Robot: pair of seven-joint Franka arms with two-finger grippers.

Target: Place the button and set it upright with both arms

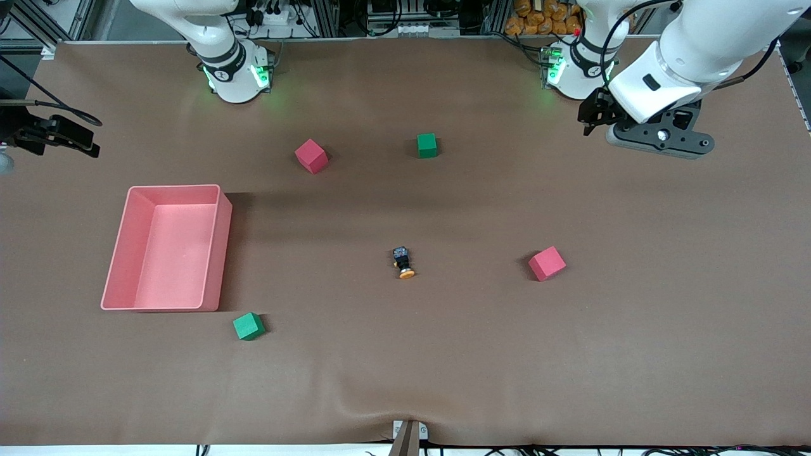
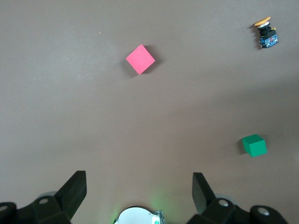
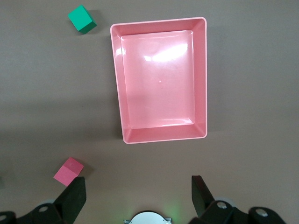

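The button (image 1: 403, 263) lies on its side in the middle of the table, its orange cap toward the front camera and its black body away from it. It also shows in the left wrist view (image 2: 266, 33). My left gripper (image 1: 594, 114) hangs open and empty high over the table near the left arm's base, well away from the button; its fingers (image 2: 74, 191) stand wide apart. My right gripper (image 3: 138, 195) is open and empty, high over the table beside the pink bin (image 3: 159, 22); it is at the left edge of the front view.
The pink bin (image 1: 222, 253) stands toward the right arm's end. One red cube (image 1: 311, 156) and one green cube (image 1: 427, 145) lie nearer the bases. Another red cube (image 1: 547, 263) lies beside the button, and another green cube (image 1: 248, 326) by the bin's near corner.
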